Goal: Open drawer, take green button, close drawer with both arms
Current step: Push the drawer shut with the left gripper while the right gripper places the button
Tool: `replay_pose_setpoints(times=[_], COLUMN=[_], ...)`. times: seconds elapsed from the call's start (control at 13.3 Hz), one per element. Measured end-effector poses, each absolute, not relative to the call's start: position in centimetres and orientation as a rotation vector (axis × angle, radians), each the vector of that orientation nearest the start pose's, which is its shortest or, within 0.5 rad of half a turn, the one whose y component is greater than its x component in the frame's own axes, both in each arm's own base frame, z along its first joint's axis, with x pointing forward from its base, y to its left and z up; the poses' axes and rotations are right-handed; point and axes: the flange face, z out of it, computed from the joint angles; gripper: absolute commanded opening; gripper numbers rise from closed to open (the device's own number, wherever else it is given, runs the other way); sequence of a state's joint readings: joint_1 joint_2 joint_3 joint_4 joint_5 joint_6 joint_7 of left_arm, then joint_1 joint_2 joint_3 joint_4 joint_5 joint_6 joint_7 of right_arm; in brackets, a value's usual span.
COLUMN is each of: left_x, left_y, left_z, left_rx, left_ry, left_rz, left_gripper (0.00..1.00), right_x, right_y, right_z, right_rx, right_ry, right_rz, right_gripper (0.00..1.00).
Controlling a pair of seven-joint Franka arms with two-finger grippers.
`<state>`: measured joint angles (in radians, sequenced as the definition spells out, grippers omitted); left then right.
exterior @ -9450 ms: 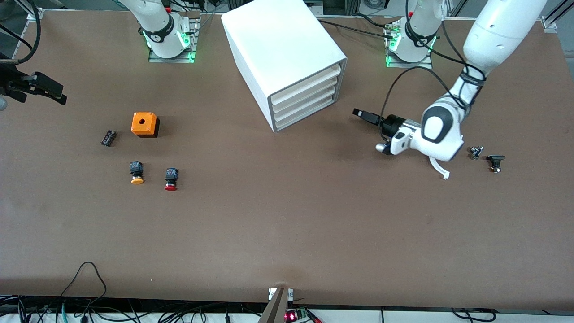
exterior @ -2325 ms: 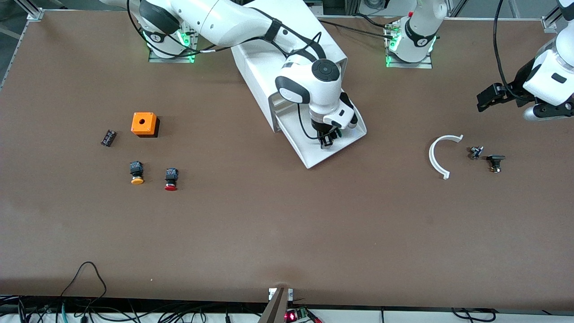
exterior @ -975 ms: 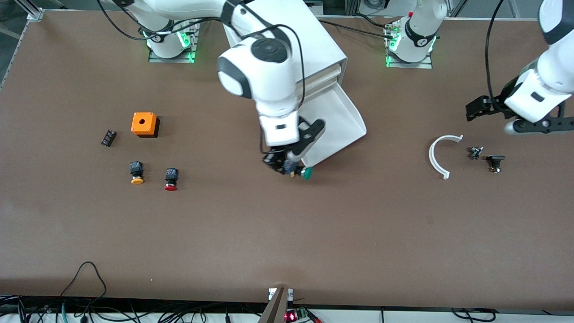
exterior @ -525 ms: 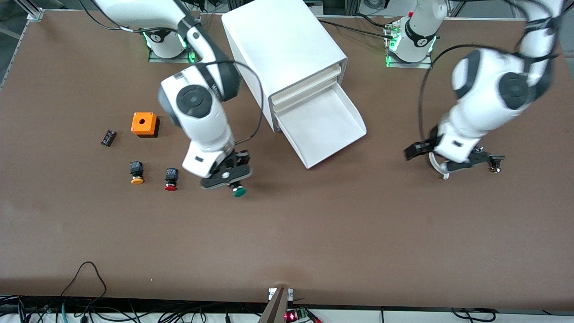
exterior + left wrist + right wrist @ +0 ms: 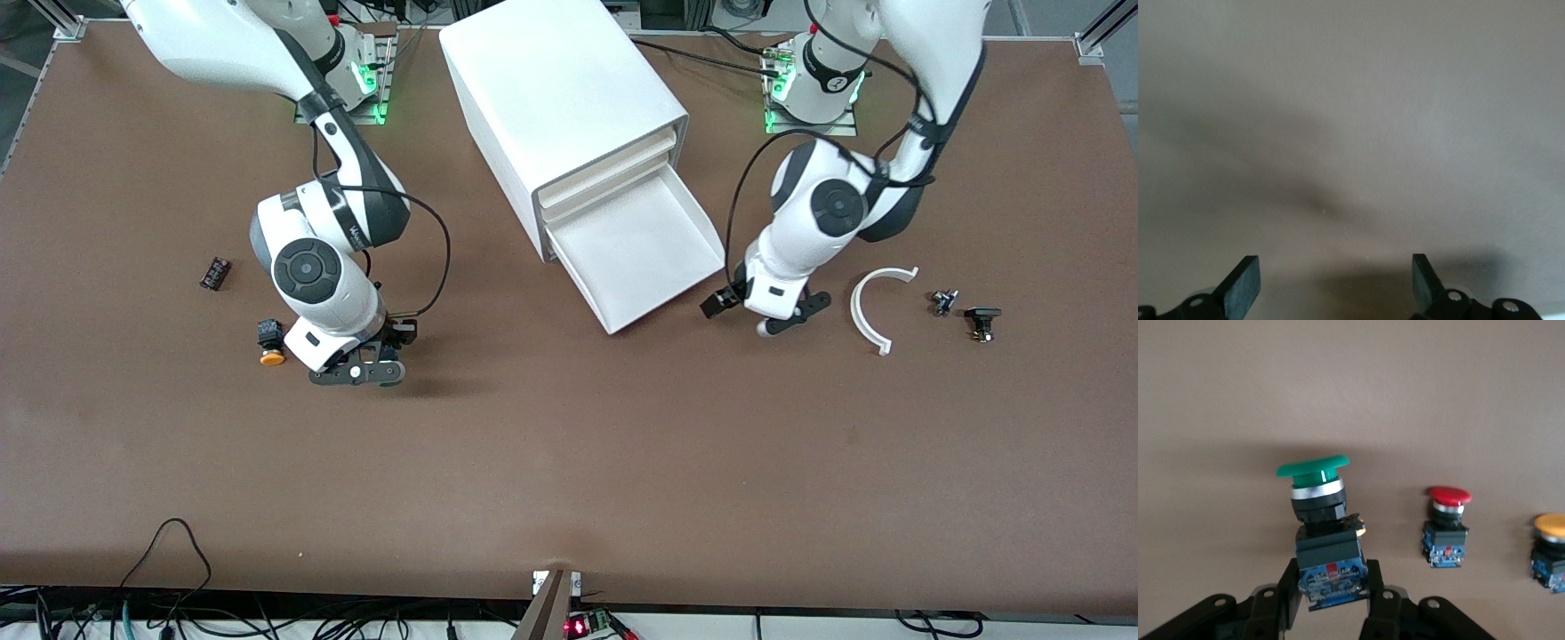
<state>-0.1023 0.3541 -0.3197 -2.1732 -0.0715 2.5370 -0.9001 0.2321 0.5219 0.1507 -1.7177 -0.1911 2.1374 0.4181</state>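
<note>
Gripping the button (image 5: pixel 1319 520) by its blue body, our right gripper (image 5: pixel 1331 590) holds it green cap outward, low over the table (image 5: pixel 569 462) beside the red-capped button (image 5: pixel 1447 527) and the yellow-capped button (image 5: pixel 270 341). Our left gripper (image 5: pixel 742 311) hangs unclenched, holding nothing, just beside the pulled-out drawer (image 5: pixel 640 253).

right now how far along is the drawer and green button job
Done: the lowest drawer stands pulled out of the cabinet, and the green button is out of it. In hand: the right pincer grips the button by its body, low over the table beside the red button and orange button. Left: set the button down and close the drawer; the left pincer, open, sits by the drawer's front corner.
</note>
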Motion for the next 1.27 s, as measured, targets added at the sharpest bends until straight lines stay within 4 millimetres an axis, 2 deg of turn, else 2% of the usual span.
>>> replay_pose_setpoints(times=[0.15,0.45,0.82,0.9,0.97,1.05,1.12,1.27], left_x=[50.8,48.4,41.0,40.0,39.2,38.7,38.2,36.8], left_y=[-24.6,-27.0,-34.5,-35.6,-36.4,-36.9,-37.2,-38.2], left_z=[22.1,21.1,21.0,21.3,21.6,21.8,21.8,21.9], left_rx=[-3.128,-3.096,-3.105,-3.105,-3.109,-3.109,-3.102,-3.088], left_ry=[-0.926,-0.944,-0.731,-0.725,-0.733,-0.749,-0.749,-0.704], left_rz=[0.161,0.213,0.371,0.401,0.434,0.464,0.494,0.539], left_gripper=[1.00,1.00,1.00,1.00,1.00,1.00,1.00,1.00], right_x=[60.3,58.5,57.1,57.0,57.0,56.9,57.0,57.5], right_y=[22.7,21.5,21.2,21.2,21.2,21.2,21.2,21.2], right_z=[25.9,22.6,19.6,19.2,18.9,18.7,18.8,19.4], right_rx=[-3.253,-3.227,-3.209,-3.208,-3.208,-3.208,-3.207,-3.198], right_ry=[-0.030,0.026,0.030,0.030,0.030,0.032,0.043,0.144], right_rz=[0.109,0.040,0.029,0.035,0.039,0.042,0.039,0.012], right_gripper=[0.22,0.22,0.23,0.27,0.42,0.67,1.00,1.00])
